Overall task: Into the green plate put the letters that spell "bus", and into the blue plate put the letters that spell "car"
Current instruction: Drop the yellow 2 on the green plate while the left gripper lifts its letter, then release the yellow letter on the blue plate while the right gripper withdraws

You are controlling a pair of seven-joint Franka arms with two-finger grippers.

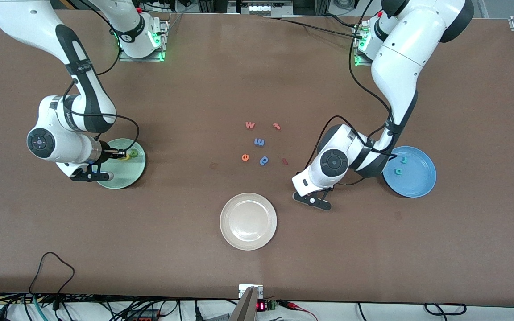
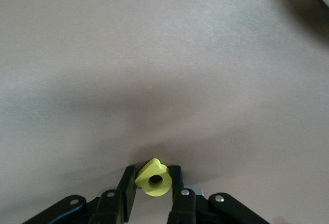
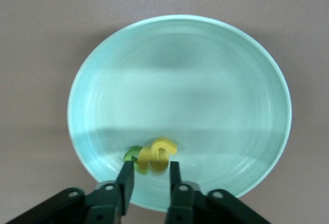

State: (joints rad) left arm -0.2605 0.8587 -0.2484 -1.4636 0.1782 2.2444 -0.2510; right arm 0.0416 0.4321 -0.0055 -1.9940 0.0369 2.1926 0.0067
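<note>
Left gripper (image 2: 152, 187) pinches the yellow a (image 2: 153, 178); lift straight, carry to the blue plate (image 1: 420, 178); right gripper (image 3: 149, 175) parts over the green plate (image 3: 180, 80)

Green b (image 1: 134, 154), yellow letters (image 3: 157, 155) in green plate (image 1: 125, 178) (blue plate (image 1: 417, 183): 2 teal letters (image 1: 401, 165))

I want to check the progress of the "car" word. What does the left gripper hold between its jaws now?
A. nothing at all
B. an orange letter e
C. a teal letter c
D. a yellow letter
D: in the left wrist view the left gripper has its jaws closed on a small yellow letter with a round hole, above the brown table.
</note>
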